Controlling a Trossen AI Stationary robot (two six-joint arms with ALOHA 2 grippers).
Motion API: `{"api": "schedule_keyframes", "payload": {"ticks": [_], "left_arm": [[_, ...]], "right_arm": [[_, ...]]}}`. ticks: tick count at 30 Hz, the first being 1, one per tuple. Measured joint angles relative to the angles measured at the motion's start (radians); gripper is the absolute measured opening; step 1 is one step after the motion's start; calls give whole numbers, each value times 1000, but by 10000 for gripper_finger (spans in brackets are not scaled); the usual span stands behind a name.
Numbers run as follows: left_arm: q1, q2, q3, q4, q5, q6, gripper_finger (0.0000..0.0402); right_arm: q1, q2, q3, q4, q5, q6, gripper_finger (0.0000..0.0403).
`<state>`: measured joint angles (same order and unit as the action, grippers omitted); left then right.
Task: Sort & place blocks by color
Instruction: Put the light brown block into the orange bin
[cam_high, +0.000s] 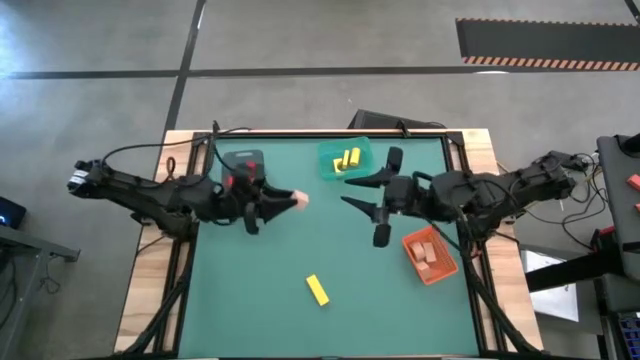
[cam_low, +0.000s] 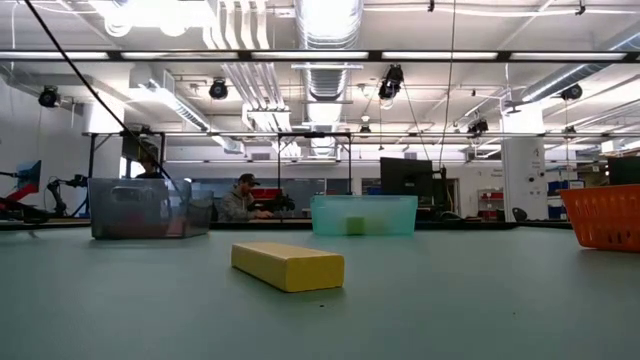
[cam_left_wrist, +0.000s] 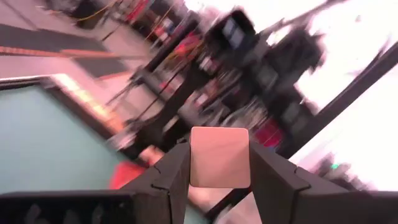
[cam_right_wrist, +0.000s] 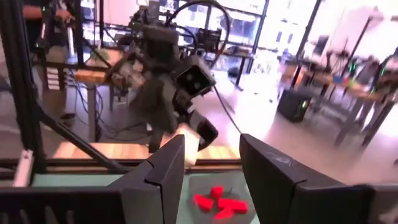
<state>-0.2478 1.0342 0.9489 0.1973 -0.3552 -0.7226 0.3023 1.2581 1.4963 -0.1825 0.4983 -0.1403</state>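
- The left gripper (cam_left_wrist: 219, 180) pinches a tan plain-wood cube (cam_left_wrist: 219, 157), held above the table beside the grey bin (cam_high: 243, 163); the right wrist view shows red blocks (cam_right_wrist: 219, 203) in that bin.
- The right gripper (cam_high: 362, 192) hangs spread, holding nothing, between the teal bin (cam_high: 345, 160) and the orange bin (cam_high: 430, 254).
- The low view shows a lone yellow bar block (cam_low: 287, 266) lying flat on the green table (cam_high: 400, 310).

It's a robotics lab: exposed silver ceiling ducts (cam_low: 322, 25), a black computer monitor (cam_low: 405, 177), a seated person (cam_low: 240, 198) working at far benches.
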Motion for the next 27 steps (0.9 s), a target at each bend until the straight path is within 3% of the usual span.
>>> {"api": "schedule_keyframes", "payload": {"ticks": [10,15,27], "left_arm": [[-1,34,-6,324,-23,-95,123],[-1,42,-5,334,-42,-111,123],[0,62,-5,350,-49,-137,123]], "right_arm": [[-1,115,29,211,6,-102,163],[0,168,91,205,112,-173,202],[-4,279,225,117,96,-293,270]]}}
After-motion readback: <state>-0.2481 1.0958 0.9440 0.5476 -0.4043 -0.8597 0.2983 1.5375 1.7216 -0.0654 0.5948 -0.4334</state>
